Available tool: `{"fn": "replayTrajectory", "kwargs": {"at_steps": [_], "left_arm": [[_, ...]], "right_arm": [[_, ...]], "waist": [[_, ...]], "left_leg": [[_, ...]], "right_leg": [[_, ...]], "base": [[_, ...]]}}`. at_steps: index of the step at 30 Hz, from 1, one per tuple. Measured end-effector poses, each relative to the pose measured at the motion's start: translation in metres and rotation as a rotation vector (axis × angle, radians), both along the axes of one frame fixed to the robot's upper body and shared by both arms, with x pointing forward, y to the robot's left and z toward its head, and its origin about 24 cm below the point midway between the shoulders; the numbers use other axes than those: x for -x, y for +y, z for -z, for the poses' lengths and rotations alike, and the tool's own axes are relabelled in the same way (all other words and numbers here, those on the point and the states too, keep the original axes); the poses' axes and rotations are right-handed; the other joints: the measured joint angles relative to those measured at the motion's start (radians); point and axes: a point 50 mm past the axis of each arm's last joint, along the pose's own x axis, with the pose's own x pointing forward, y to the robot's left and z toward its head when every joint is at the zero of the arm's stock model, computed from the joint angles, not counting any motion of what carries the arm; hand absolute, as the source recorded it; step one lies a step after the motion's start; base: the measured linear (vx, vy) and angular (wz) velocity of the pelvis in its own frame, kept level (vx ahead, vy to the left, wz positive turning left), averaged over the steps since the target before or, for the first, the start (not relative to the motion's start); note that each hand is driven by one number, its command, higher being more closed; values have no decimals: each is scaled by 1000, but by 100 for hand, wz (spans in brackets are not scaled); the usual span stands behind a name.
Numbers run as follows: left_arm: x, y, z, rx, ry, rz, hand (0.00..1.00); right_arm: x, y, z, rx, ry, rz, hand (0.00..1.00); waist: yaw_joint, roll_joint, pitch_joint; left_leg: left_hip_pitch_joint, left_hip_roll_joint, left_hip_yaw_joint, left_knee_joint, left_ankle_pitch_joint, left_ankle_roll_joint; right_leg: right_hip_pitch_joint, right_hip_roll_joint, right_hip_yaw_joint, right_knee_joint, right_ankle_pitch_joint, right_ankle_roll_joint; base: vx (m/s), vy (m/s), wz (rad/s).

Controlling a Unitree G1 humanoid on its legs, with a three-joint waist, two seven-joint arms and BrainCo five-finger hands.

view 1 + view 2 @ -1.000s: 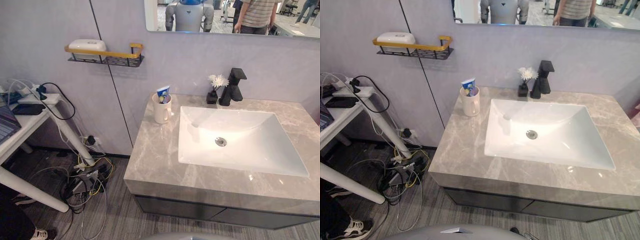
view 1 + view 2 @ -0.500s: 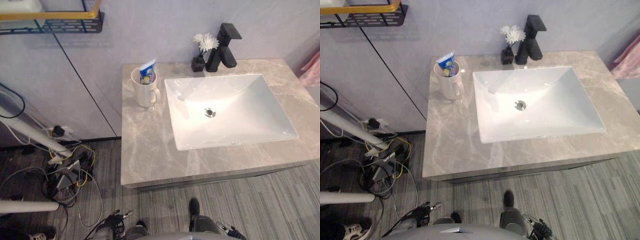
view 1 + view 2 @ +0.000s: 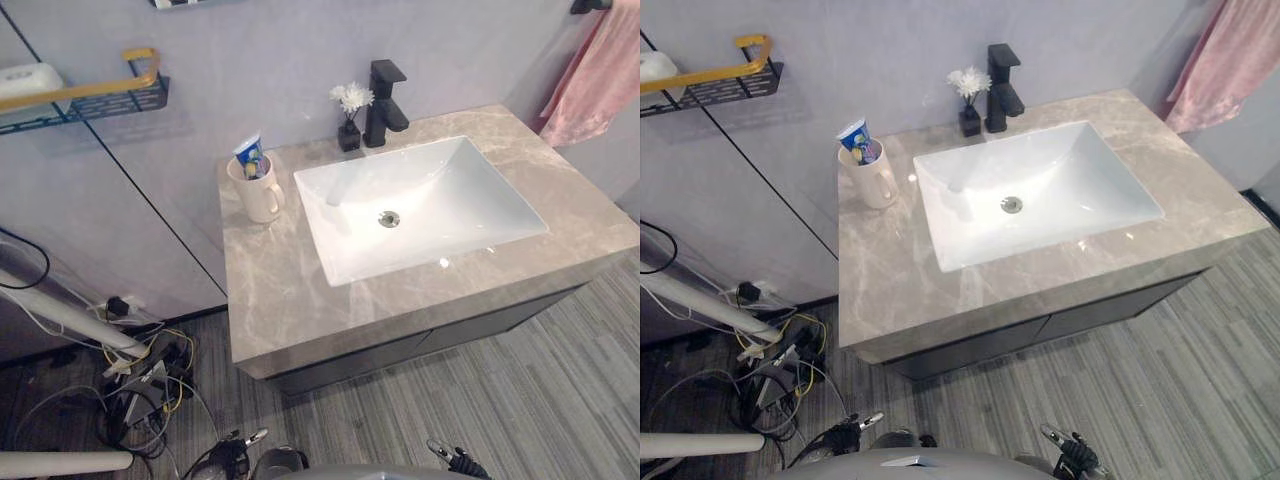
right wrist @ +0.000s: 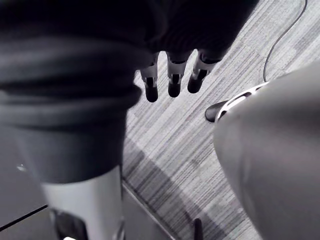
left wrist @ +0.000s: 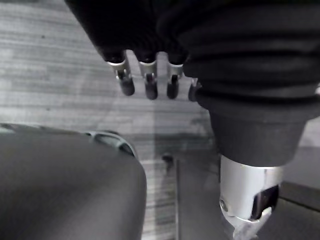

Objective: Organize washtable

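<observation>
Grey-veined counter point(image 3: 290, 300), white basin point(image 3: 440, 200), black faucet point(image 3: 384, 95), cream mug point(image 3: 258, 195), pink towel point(image 3: 600, 75).

The counter point(image 3: 290, 300) is bare at 6 o'clock of the sink point(image 3: 440, 190), but the mug point(image 3: 260, 195) blocks 9 o'clock, and the vase point(image 3: 349, 135) and faucet point(image 3: 383, 100) block 12.

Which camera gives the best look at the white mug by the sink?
The left eye view: the mug stands whole, with its handle and the tube inside it plain. The right eye view shows it nearly as well. The wrist views face the floor.

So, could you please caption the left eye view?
White mug with toothpaste left of the sink, black faucet and flower vase behind.
</observation>
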Motion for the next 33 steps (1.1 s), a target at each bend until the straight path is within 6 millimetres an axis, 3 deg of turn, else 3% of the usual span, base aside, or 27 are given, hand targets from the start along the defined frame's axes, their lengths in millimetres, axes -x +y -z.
{"fn": "replayTrajectory", "kwargs": {"at_steps": [4,7,9,11,12,14,18,21,24,27,28,29,30,31,32,33], "left_arm": [[-10,2,-3,-13,-23,22,0],[-14,0,-3,-11,-33,37,0],[-14,-4,-3,-4,-31,48,0],[-13,-6,-2,2,-32,41,0],[-11,-6,-2,4,-26,32,0],[-2,-4,1,6,0,15,0],[7,2,1,-5,15,-16,0],[2,-4,1,3,1,-4,0],[-4,-18,1,38,-22,-1,0],[-12,-32,1,72,-35,13,0],[-12,-27,1,59,-28,24,0],[-11,-26,1,56,-28,27,0],[-6,-27,3,59,-12,33,0],[-5,-25,3,59,-9,34,0],[-5,-19,2,44,-6,53,0],[-5,-19,2,38,-5,53,0]], "right_arm": [[6,-1,1,2,18,39,0],[10,-7,1,20,28,47,0],[12,-11,0,32,35,51,0],[10,-13,0,34,37,53,0],[9,-13,0,33,37,46,0],[6,-12,-1,34,29,20,0],[9,-7,0,43,47,-77,0],[11,-9,-1,57,40,-104,0],[6,-12,-4,80,10,-130,0],[1,-12,-5,82,-9,-132,0],[-6,-9,-7,82,-39,-135,0],[-11,-7,-7,80,-52,-138,0],[-9,-8,-7,79,-47,-126,0],[-5,-9,-6,80,-35,-122,0],[-5,-5,-5,68,-33,-114,0],[-3,-9,-5,74,-29,-110,0]], "waist": [[2,-15,44],[-10,1,61],[-18,11,60],[0,20,58],[18,21,56],[29,23,53],[9,5,18],[-3,4,-8],[-3,26,-19],[-31,27,-19],[-23,2,9],[-17,-4,14],[-28,28,1],[-35,17,5],[-50,-14,4],[-59,-3,3]], "left_leg": [[36,28,-38,30,8,-13],[34,9,-111,44,15,-24],[36,-27,-199,29,13,-25],[61,-85,-335,-14,-29,-36],[81,-139,-402,-25,-53,-5],[95,-176,-426,-26,-71,12],[118,-167,-307,-89,-56,37],[139,-164,-260,-156,-34,50],[179,-135,-189,-182,-34,40],[179,-112,-108,-116,-32,33],[104,-74,-45,77,-44,42],[96,-76,-49,80,-76,52],[136,-62,-54,-154,58,67],[158,-62,-59,-176,46,28],[183,-78,4,-185,44,27],[186,-56,49,-184,44,27]], "right_leg": [[61,30,-22,-2,3,-6],[55,34,-6,13,8,-14],[38,31,29,14,18,-12],[2,27,124,12,38,-13],[-20,33,209,0,58,-11],[-24,42,304,-39,106,-12],[-56,35,384,-70,137,-15],[-85,35,394,-72,149,3],[-117,77,433,-53,146,-3],[-175,121,458,40,132,-27],[-215,137,408,148,158,-62],[-222,135,382,161,171,-67],[-223,131,272,178,137,-92],[-234,95,189,237,85,-113],[-261,13,96,325,12,-114],[-283,-31,40,389,-26,-118]], "base": [[-144,-118,21],[-156,-31,-8],[-133,20,-36],[-102,96,-122],[-63,160,-162],[-51,205,-150],[33,106,-88],[145,10,-44],[220,-66,-81],[106,-130,-109],[-22,-231,-160],[17,-372,-210],[105,-291,-147],[139,-269,-154],[139,-129,-120],[124,-101,-110]]}}
